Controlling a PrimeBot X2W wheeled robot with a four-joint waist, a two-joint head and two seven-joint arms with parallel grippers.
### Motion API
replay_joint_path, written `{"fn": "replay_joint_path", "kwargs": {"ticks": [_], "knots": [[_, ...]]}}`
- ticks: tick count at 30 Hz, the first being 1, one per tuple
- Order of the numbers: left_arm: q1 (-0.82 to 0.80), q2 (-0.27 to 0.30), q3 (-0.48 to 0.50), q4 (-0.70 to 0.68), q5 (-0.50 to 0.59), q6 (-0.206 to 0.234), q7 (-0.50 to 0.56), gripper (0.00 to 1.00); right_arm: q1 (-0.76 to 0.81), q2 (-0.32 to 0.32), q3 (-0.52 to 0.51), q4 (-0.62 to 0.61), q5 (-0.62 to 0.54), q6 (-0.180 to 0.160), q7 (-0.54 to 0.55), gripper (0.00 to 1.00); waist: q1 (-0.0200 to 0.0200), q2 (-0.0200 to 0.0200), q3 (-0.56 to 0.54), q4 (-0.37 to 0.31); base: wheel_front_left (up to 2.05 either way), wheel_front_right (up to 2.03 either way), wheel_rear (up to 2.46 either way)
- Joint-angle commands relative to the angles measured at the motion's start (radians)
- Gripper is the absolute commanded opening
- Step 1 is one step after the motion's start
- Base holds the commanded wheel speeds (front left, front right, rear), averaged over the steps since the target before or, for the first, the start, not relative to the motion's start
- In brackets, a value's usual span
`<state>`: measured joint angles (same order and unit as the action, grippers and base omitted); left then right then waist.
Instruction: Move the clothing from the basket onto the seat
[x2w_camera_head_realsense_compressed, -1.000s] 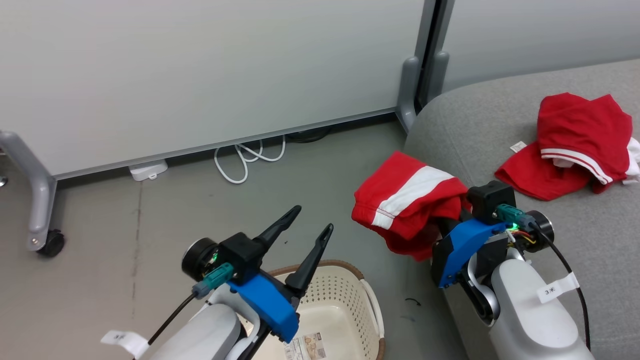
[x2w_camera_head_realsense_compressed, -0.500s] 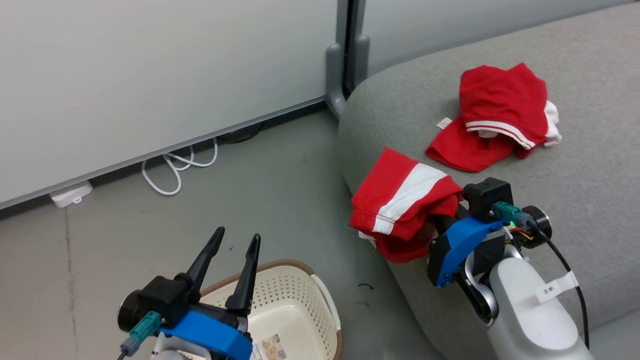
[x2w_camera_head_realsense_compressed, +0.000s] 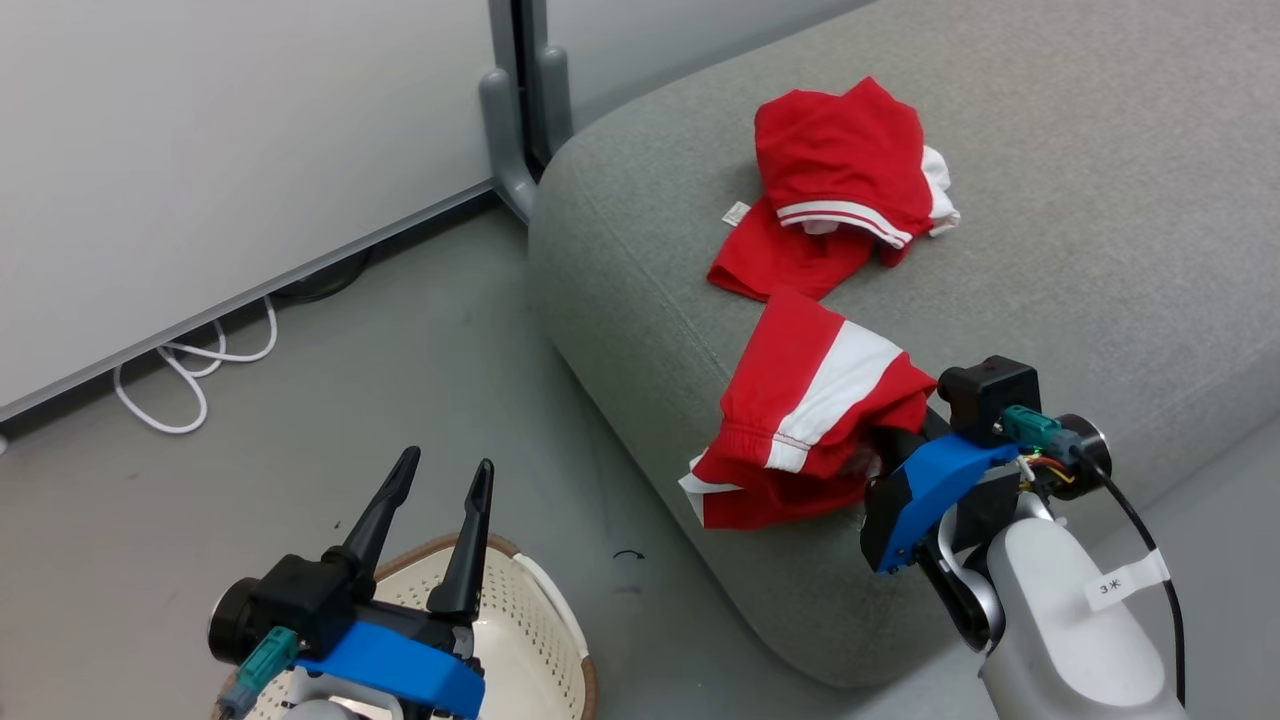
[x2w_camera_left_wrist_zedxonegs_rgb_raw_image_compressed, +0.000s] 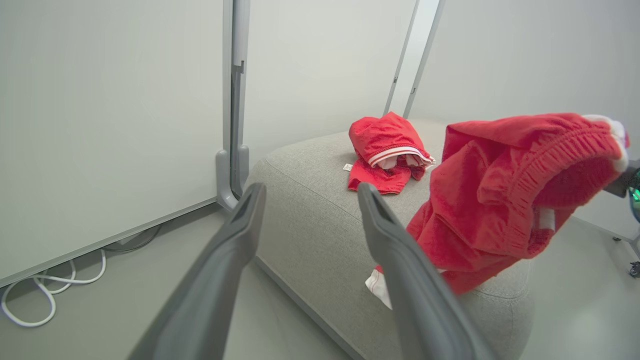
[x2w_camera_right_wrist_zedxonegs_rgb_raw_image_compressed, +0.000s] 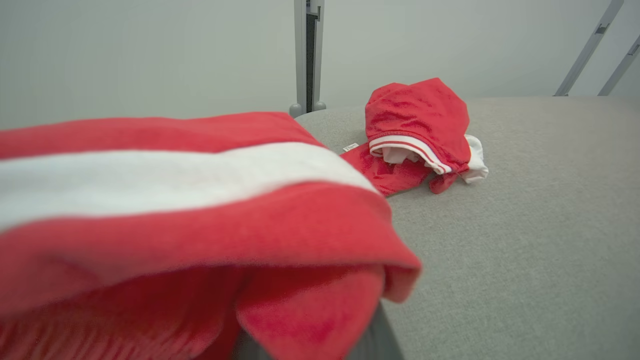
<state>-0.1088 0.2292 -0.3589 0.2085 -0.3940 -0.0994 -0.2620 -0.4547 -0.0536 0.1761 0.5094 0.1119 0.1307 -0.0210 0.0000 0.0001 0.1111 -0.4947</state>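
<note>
Your right claw (x2w_camera_head_realsense_compressed: 895, 445) is clamped on a garment (x2w_camera_head_realsense_compressed: 810, 400) hanging off the seat (x2w_camera_head_realsense_compressed: 1100, 200) edge, so carry it forward over the cushion. Left claw (x2w_camera_head_realsense_compressed: 447, 462) is apart and empty, by the basket (x2w_camera_head_realsense_compressed: 540, 620).

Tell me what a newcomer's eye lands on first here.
A bright red garment with a broad white stripe, bunched in the shut right gripper over the front edge of the grey seat. A second red garment lies crumpled farther back on the seat. The left gripper stands open above the basket.
</note>
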Motion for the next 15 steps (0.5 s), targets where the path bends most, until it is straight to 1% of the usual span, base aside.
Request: {"fn": "replay_joint_path", "kwargs": {"ticks": [1,3,9,15], "knots": [[-0.004,-0.002,0.011,0.001,0.011,-0.006,-0.004,1.00,0.017,0.001,-0.002,-0.005,0.009,0.000,-0.007,0.00,0.0000,-0.0001,0.016,-0.034,0.00,0.00,0.00],[-0.011,-0.006,0.019,0.003,0.022,-0.013,-0.004,1.00,0.023,0.002,-0.010,-0.007,0.013,0.000,-0.010,0.00,0.0000,-0.0001,0.026,-0.047,0.00,0.00,0.00],[-0.020,-0.007,0.026,0.007,0.036,-0.024,-0.004,1.00,0.026,0.003,-0.027,-0.011,0.014,0.000,-0.015,0.00,0.0000,-0.0001,0.042,-0.048,0.00,0.00,0.00],[-0.037,0.001,0.027,0.004,0.049,-0.027,-0.004,1.00,-0.009,0.003,-0.044,-0.010,0.050,0.000,0.016,0.00,0.0000,-0.0001,0.084,-0.011,0.00,0.00,0.00]]}}
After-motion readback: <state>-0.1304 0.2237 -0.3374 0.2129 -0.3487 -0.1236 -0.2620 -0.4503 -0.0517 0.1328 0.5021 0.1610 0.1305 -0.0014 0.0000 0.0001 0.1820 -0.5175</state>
